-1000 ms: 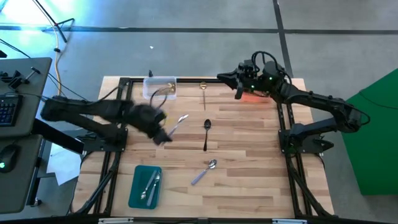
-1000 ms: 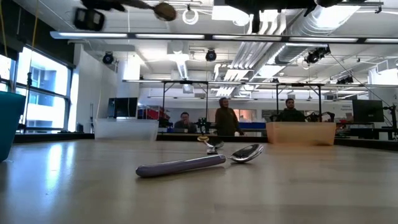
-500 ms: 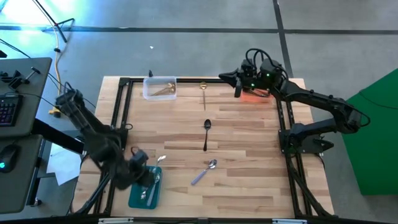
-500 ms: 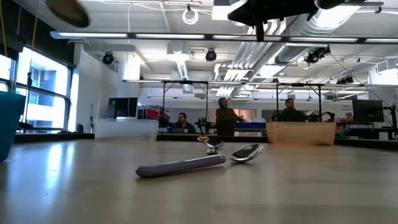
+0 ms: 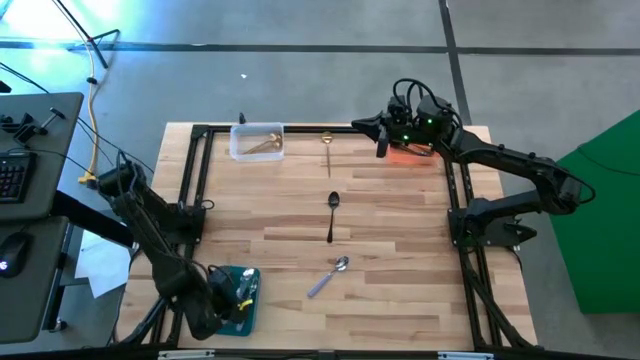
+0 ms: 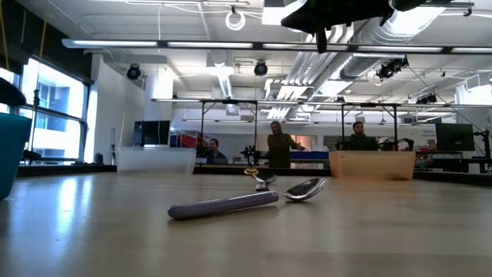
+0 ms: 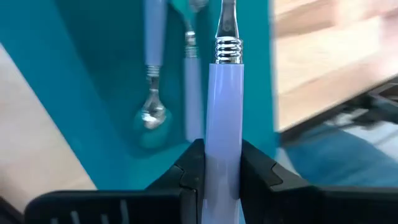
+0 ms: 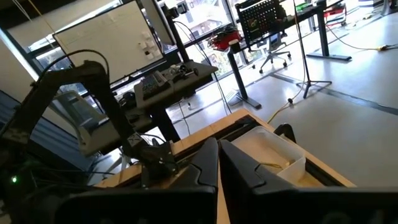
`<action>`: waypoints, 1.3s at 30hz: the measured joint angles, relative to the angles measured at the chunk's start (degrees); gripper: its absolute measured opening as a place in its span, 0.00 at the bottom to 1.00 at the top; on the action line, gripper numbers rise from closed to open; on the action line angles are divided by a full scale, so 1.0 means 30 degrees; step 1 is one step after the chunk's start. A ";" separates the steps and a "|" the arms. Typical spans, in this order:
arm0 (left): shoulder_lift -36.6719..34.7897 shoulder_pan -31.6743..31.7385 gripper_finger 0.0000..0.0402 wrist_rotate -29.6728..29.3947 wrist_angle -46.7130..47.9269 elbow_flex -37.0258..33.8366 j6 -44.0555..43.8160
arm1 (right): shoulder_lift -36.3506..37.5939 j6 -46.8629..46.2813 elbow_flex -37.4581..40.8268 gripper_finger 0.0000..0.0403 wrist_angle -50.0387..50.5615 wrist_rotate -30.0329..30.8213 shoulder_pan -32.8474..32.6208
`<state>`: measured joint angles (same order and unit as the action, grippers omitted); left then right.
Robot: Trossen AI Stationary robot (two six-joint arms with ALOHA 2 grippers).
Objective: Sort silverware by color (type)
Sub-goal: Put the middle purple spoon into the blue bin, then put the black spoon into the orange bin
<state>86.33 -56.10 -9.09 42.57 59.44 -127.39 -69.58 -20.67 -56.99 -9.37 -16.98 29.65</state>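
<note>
My left gripper [image 5: 230, 293] hangs over the teal tray [image 5: 222, 318] at the table's near left, shut on a silver spoon with a lilac handle [image 7: 224, 106]. Two more lilac-handled spoons [image 7: 152, 68] lie in the tray. On the bare wood lie a black spoon [image 5: 332, 215], a gold spoon [image 5: 327, 140] and another lilac-handled spoon [image 5: 328, 277], also seen in the low view [image 6: 246, 200]. A clear tray [image 5: 257, 140] at the far edge holds gold silverware. My right gripper [image 8: 217, 168] is shut on nothing, held level and high at the far right. My left gripper pinches the spoon's lilac handle [image 7: 222, 158] between its two fingers [image 7: 194, 168], which point steeply down. The handle runs on past the fingertips to a ribbed metal collar [image 7: 228, 50] above the tray. The bowl end lies outside the frame, so I cannot tell whether it touches the tray.
An orange tray [image 5: 415, 152] sits under my right arm at the far right. A black frame [image 5: 195, 180] runs along the table's edges. A desk with a keyboard [image 5: 12, 175] stands off the table's left side. People sit in the room beyond [image 6: 280, 146].
My left gripper has swung from the table's left middle toward the near edge and sunk over the teal tray, carrying the lilac-handled spoon; its wrist has rolled on the way. The spoons on the wood have kept still.
</note>
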 joint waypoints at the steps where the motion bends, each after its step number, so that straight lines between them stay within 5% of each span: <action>1: 0.0277 -0.0031 0.12 0.0133 0.0033 0.0000 0.0002 | 0.0003 0.0000 0.0000 0.00 -0.0013 0.0018 0.0000; 18: 0.2521 -0.0188 0.12 0.0919 -0.1298 0.0000 0.0218 | 0.0004 -0.0095 0.0007 0.00 0.0189 0.0097 0.0000; 23: 0.2214 -0.0188 0.30 0.1495 -0.1312 0.0000 0.0557 | 0.0001 0.0051 0.0015 0.00 0.0197 0.0104 0.0000; 30: 0.0641 -0.0188 0.48 0.2331 -0.1007 0.0000 0.2700 | 0.0004 0.0087 0.0015 0.00 0.0202 0.0112 0.0472; 35: -0.1868 -0.0188 0.45 0.2057 -0.0057 0.0000 0.5018 | 0.0006 0.0127 0.0015 0.00 0.0211 0.0111 0.1014; 39: -0.4457 0.0047 0.35 0.0049 0.1942 0.0000 0.6020 | 0.0006 0.0124 0.0015 0.00 0.0361 0.0111 0.1327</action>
<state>72.96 -55.96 -8.94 48.40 59.44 -109.33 -69.56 -20.29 -56.95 -8.28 -16.64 33.63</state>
